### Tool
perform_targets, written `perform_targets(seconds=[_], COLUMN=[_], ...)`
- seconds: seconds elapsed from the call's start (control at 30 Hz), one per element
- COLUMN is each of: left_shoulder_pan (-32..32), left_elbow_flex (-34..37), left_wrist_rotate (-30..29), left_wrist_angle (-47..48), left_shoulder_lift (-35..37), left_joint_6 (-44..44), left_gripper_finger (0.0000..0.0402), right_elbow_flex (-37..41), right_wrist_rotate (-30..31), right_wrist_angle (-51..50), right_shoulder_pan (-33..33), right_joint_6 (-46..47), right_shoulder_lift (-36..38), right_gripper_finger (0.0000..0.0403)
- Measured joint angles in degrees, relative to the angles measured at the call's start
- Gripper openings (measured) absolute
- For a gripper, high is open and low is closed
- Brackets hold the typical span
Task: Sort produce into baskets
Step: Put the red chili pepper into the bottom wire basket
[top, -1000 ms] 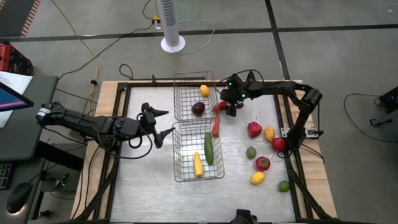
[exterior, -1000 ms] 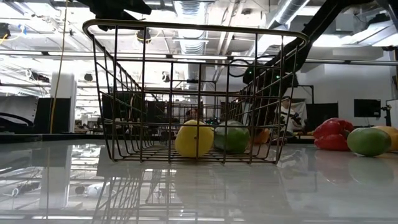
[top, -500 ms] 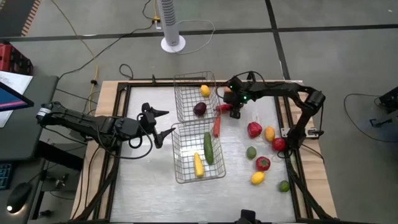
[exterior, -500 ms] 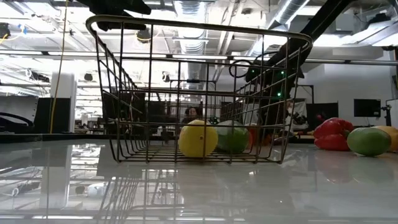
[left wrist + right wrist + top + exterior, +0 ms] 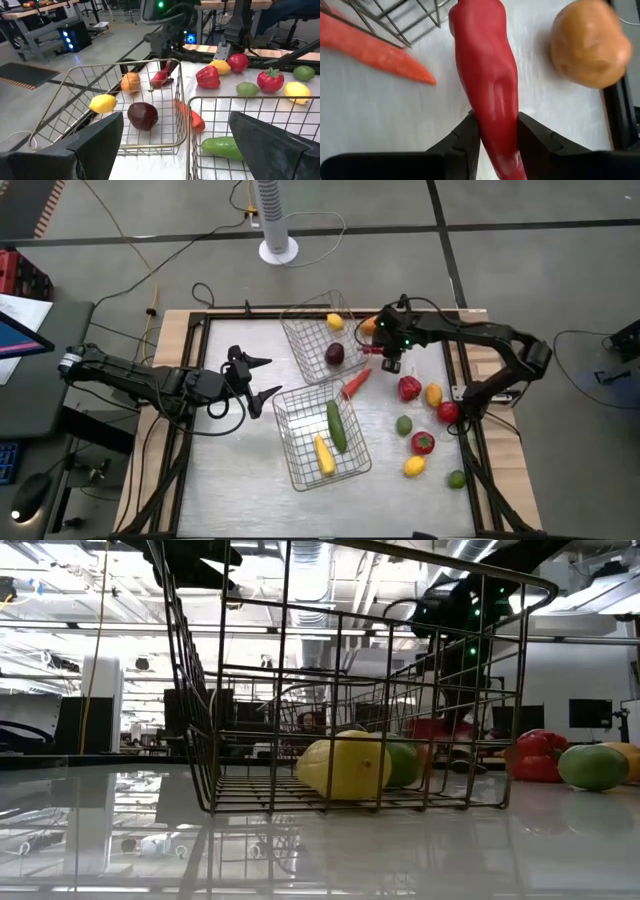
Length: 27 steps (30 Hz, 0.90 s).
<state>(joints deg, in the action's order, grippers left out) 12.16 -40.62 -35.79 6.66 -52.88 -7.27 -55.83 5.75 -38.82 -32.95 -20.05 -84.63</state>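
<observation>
Dark jointed arms (image 5: 140, 378) — green LEDs

Place: a robotics lab or workshop in a large open industrial hall.
Ceiling: exposed ducts and pipes (image 5: 300, 555) with long strip lights.
Floor: bare grey concrete (image 5: 540, 270), with loose cables (image 5: 180, 240) trailing across it.
Furniture: workbenches (image 5: 40, 12) and wheeled office chairs (image 5: 95, 7) beyond the table.
Equipment: a white tower fan (image 5: 275, 220) beyond the table's far edge; dark monitors (image 5: 590, 713) across the hall.
</observation>
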Motion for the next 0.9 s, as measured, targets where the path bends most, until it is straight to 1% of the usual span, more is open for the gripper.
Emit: perform_targets(seconds=[0.1,0.23,0.6,0.67,0.73,0.9], left_shoulder_pan=[0.0,0.0,0.0,0.0,-0.19,-2.28], left_elbow_flex=[0.0,0.01,0.02,0.01,0.0,-0.02], left_wrist_rotate=[0.0,0.0,0.0,0.02,0.46,6.07], left_wrist_angle=[-0.04,-0.07,-0.07,-0.1,-1.42,-8.42], left_shoulder_lift=[0.0,0.0,0.0,-0.08,-1.25,-8.24], left_joint_6=[-0.26,-0.54,-0.62,-1.39,-2.28,-0.41], left_gripper_finger=[0.0352,0.0352,0.0352,0.0352,0.0352,0.0352], right_elbow_flex=[-0.02,-0.04,-0.09,-0.09,-0.11,-0.15], right_wrist_rotate=[0.08,0.66,0.45,0.24,-0.49,-1.59], right_wrist_angle=[0.28,0.1,0.04,0.6,2.79,6.58], right_shoulder_pan=[0.52,1.43,1.4,1.51,2.13,4.54], right_joint_6=[2.13,2.25,2.38,4.39,7.41,9.16], right_shoulder_lift=[1.22,1.03,0.94,0.85,0.01,-3.78], right_gripper_finger=[0.0138,0.0138,0.0139,0.0141,0.0142,0.0142])
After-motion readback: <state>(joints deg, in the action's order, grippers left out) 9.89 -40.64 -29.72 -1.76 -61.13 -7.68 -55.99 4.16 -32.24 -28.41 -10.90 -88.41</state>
